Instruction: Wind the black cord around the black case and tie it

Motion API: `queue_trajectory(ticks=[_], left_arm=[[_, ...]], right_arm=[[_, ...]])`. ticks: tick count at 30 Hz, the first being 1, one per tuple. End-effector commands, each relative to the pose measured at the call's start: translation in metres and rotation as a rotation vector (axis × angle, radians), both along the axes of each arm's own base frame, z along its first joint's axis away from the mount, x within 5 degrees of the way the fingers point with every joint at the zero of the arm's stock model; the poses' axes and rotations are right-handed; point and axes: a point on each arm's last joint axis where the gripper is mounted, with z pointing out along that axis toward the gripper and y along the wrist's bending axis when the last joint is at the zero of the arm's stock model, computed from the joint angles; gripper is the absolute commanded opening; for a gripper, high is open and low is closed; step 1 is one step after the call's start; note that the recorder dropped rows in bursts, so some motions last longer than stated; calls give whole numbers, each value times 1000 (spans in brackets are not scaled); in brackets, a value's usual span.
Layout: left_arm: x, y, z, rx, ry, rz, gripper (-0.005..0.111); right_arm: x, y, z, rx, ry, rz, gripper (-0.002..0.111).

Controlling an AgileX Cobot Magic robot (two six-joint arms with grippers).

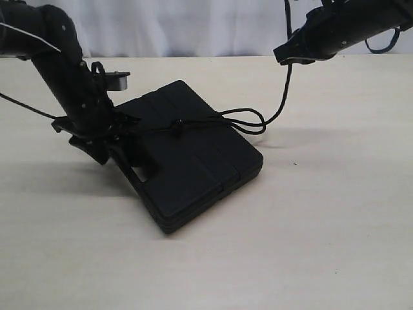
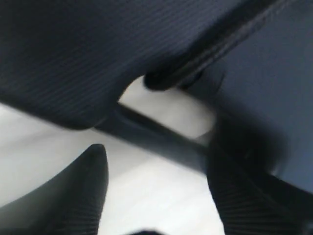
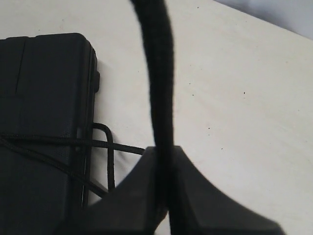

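The black case [image 1: 193, 161] lies mid-table, its handle end towards my left gripper [image 1: 106, 145]. The black cord [image 1: 213, 121] crosses the lid with a small knot [image 1: 177, 127]. It loops off the case's right edge and rises to my right gripper [image 1: 288, 55], which hangs above the table. In the right wrist view the right gripper [image 3: 164, 149] is shut on the cord [image 3: 157, 73], with the case [image 3: 44, 98] beside it. In the left wrist view the left gripper [image 2: 155, 169] is open, its fingers [image 2: 88, 196] wide apart just short of the blurred case handle [image 2: 156, 139].
The pale table [image 1: 322, 213] stretches right of and in front of the case. A white curtain [image 1: 193, 26] backs the scene. The left arm [image 1: 58, 64] leans over the case's left end, and a thick arm cable [image 1: 381, 45] hangs at the top right.
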Motion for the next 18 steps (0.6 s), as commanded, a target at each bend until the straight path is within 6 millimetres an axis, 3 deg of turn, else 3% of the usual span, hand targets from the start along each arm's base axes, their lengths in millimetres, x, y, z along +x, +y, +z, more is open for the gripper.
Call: queue_trajectory(ticks=[1, 9, 10, 11, 14, 18], left_arm=[[-2, -5, -14, -60, -56, 104, 57], [-6, -1, -30, -29, -107, 145, 54], [-5, 0, -30, -26, -117, 147, 50], [-4, 0, -29, -24, -137, 154, 34], [0, 5, -27, 3, -192, 126, 0], [4, 31, 1, -10, -268, 212, 0]], right_arm=[[-1, -2, 5, 0, -5, -2, 5], [-1, -2, 4, 2, 4, 1, 5], [-1, -2, 4, 5, 6, -2, 5], [-1, -2, 4, 17, 15, -19, 5], [-2, -2, 4, 31, 28, -35, 5], [-1, -22, 4, 44, 55, -85, 5]])
